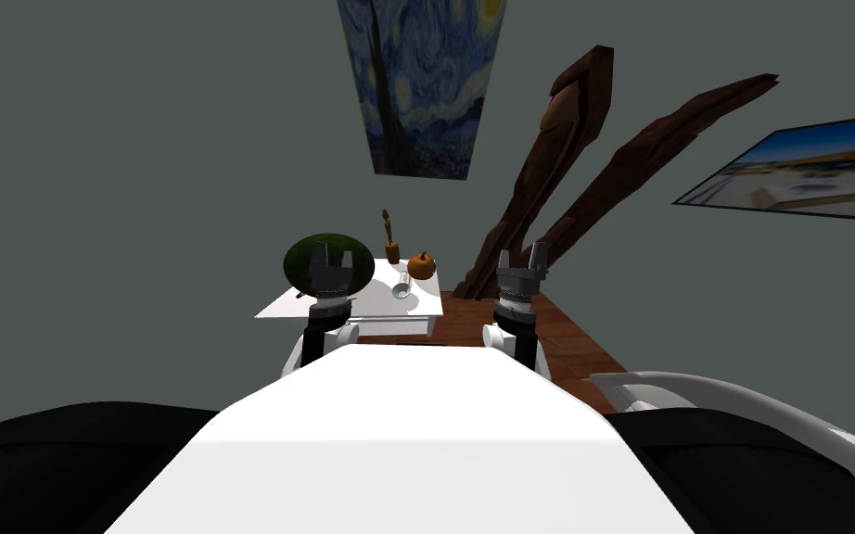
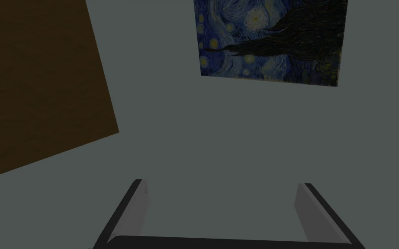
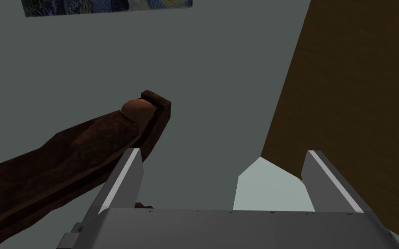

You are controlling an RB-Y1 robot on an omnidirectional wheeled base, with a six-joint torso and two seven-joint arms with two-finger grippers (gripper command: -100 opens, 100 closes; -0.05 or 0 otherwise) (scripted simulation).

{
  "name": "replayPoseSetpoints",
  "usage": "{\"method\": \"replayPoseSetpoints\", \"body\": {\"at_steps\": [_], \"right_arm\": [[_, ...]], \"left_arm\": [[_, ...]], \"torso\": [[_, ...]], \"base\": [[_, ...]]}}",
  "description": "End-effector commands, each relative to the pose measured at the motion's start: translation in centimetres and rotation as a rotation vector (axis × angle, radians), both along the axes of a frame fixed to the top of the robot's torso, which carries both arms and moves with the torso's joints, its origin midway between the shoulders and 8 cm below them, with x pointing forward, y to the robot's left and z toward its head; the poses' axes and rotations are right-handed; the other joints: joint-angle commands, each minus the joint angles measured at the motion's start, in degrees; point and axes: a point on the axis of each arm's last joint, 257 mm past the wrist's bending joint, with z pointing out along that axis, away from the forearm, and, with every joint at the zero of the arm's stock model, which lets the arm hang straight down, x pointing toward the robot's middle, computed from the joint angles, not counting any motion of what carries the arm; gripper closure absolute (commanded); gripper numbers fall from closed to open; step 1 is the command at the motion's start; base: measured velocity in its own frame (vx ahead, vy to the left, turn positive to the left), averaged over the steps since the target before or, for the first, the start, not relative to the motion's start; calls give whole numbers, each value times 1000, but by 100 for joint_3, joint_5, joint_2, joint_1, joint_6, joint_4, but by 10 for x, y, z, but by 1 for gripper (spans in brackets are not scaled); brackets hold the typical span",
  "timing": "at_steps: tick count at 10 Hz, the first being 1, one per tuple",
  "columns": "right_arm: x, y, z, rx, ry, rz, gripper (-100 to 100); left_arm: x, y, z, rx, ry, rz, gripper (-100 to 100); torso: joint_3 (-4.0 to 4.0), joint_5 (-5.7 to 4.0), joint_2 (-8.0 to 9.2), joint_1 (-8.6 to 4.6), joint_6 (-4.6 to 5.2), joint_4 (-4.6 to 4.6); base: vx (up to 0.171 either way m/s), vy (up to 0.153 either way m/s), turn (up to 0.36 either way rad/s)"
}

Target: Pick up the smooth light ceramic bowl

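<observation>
Our left pincer point(image 1: 333, 256) is spread, held up in front of a dark green round melon-like thing on the white tabletop point(image 1: 372, 303). The small pale bowl point(image 1: 401, 288) lies just right of that pincer, near an orange pumpkin point(image 1: 421, 266). Our right pincer point(image 1: 521, 256), well right of the bowl, is spread too

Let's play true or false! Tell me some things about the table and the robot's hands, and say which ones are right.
1. A pumpkin sits on the table. True.
2. The table is black. False: it is white.
3. The left gripper and the right gripper are both open. True.
4. The right gripper holds the pumpkin. False: it holds nothing, and the pumpkin is on the table.
</observation>
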Motion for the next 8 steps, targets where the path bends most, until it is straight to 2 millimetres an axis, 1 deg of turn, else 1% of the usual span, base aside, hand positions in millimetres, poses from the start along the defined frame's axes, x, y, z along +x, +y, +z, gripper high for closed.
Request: {"method": "replayPoseSetpoints", "body": {"at_steps": [1,2,4,5,6,7,8], "right_arm": [[0,0,0,0,0,0,0],[0,0,0,0,0,0,0],[0,0,0,0,0,0,0],[0,0,0,0,0,0,0],[0,0,0,0,0,0,0],[0,0,0,0,0,0,0],[0,0,0,0,0,0,0]], "left_arm": [[20,5,-18,-15,64,-7,-100],[22,5,-20,-16,72,-6,-100],[47,14,-46,-41,166,-11,-100],[48,14,-48,-42,173,-10,-100],[61,19,-64,-57,228,-11,-100],[61,19,-64,-57,228,-11,-100],[73,24,-80,-71,278,-13,-100]], "torso": [[0,0,0,0,0,0],[-1,0,-1,0,1,0],[0,0,0,1,0,0],[0,0,0,0,0,0],[0,0,0,1,0,0],[0,0,0,0,0,0],[0,0,0,0,0,0]], "base": [[-4,-25,0],[-4,-16,-2],[-3,-21,-3],[-3,-21,3],[-1,-24,-4],[-4,-22,2],[-5,-26,-1]]}}
